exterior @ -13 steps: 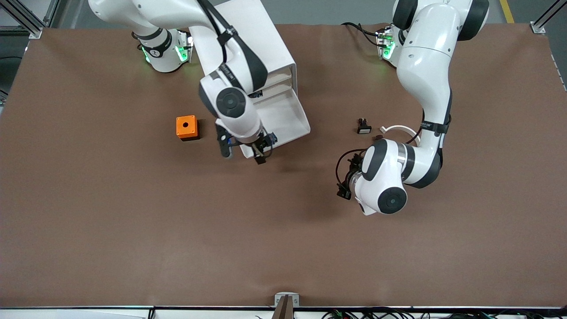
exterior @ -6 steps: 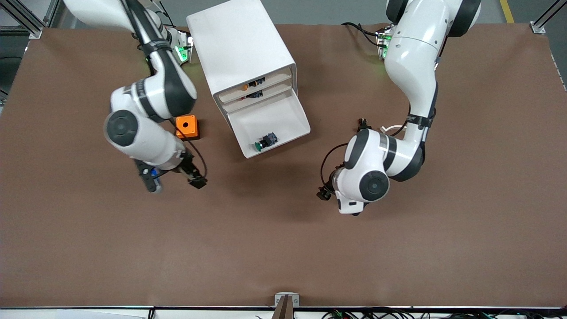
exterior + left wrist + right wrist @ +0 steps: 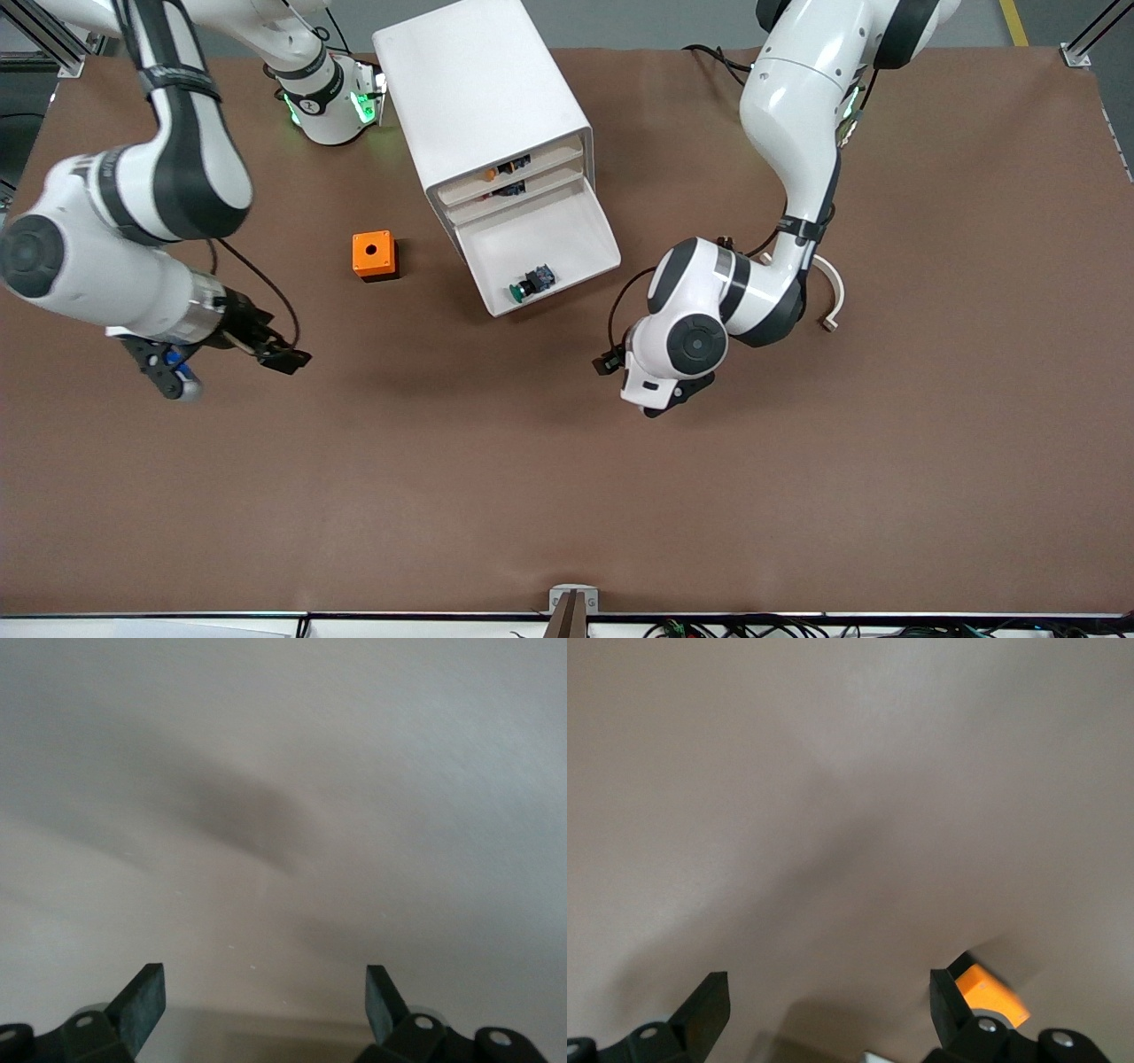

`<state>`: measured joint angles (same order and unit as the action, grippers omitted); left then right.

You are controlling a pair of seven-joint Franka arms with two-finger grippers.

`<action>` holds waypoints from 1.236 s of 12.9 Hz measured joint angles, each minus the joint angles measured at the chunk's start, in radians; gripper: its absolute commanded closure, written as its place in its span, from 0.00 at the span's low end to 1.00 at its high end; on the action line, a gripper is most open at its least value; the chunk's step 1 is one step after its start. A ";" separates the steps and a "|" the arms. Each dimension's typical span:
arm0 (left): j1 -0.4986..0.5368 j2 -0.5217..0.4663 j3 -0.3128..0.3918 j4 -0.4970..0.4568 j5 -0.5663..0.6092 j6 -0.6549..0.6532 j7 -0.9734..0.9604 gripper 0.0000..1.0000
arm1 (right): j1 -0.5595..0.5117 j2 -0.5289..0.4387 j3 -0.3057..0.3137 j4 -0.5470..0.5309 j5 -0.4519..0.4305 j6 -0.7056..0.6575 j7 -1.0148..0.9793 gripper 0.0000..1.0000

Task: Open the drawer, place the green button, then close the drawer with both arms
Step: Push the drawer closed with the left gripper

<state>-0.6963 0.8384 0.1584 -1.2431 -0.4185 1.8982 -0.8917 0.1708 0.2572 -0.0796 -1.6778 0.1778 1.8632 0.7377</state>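
Observation:
The drawer (image 3: 571,232), third from the top of the white cabinet (image 3: 483,97), stands pulled out. The green-capped button (image 3: 530,283) lies in it near its front corner. My right gripper (image 3: 282,357) is open and empty over bare table toward the right arm's end, well away from the drawer. In the right wrist view its jaws (image 3: 830,1003) stand wide apart with nothing between them. My left gripper (image 3: 609,361) is low over the table, beside the drawer's front. In the left wrist view it (image 3: 263,997) is open and empty, facing a pale blurred surface.
An orange cube (image 3: 374,255) with a hole sits beside the cabinet toward the right arm's end; it also shows in the right wrist view (image 3: 994,994). A white curved piece (image 3: 833,292) lies by the left arm's forearm. Two upper drawers hold small parts (image 3: 507,177).
The right arm has swung away from the drawer toward its own end of the table, leaving the button in the drawer. The left gripper has moved closer to the drawer's front.

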 measured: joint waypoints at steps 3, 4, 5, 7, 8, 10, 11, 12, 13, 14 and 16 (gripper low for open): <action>-0.080 0.004 -0.003 -0.016 0.000 0.095 0.005 0.01 | -0.087 -0.057 0.000 0.007 0.000 -0.053 -0.240 0.00; -0.100 0.006 -0.004 -0.023 0.000 0.105 0.005 0.01 | -0.109 -0.080 0.000 0.008 0.000 -0.076 -0.302 0.00; -0.114 0.009 -0.006 -0.027 0.000 0.108 0.004 0.01 | -0.129 -0.104 0.001 0.009 -0.001 -0.094 -0.342 0.00; -0.128 0.015 -0.020 -0.035 0.000 0.109 0.003 0.01 | -0.164 -0.158 0.002 0.010 -0.004 -0.128 -0.405 0.00; -0.128 0.017 -0.034 -0.042 0.000 0.109 0.003 0.01 | -0.178 -0.187 0.002 0.011 -0.011 -0.140 -0.426 0.00; -0.128 0.019 -0.063 -0.053 0.000 0.109 0.003 0.01 | -0.197 -0.250 0.003 0.011 -0.050 -0.164 -0.481 0.00; -0.128 0.019 -0.080 -0.057 0.000 0.109 -0.005 0.01 | -0.205 -0.279 0.004 0.011 -0.065 -0.173 -0.516 0.00; -0.129 0.019 -0.097 -0.059 0.000 0.109 -0.026 0.01 | -0.213 -0.302 0.005 0.011 -0.073 -0.182 -0.549 0.00; -0.129 0.019 -0.113 -0.059 0.000 0.109 -0.048 0.01 | -0.222 -0.319 0.005 0.010 -0.078 -0.192 -0.575 0.00; -0.129 0.019 -0.129 -0.060 0.000 0.109 -0.064 0.01 | -0.230 -0.333 0.005 0.010 -0.083 -0.195 -0.595 0.00; -0.129 0.019 -0.162 -0.063 0.000 0.108 -0.100 0.01 | -0.235 -0.347 0.009 0.010 -0.092 -0.196 -0.611 0.00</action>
<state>-0.8255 0.8573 -0.0034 -1.3062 -0.4184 2.0063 -0.9916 -0.0641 -0.0895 -0.0707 -1.6681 0.0859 1.6670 0.1266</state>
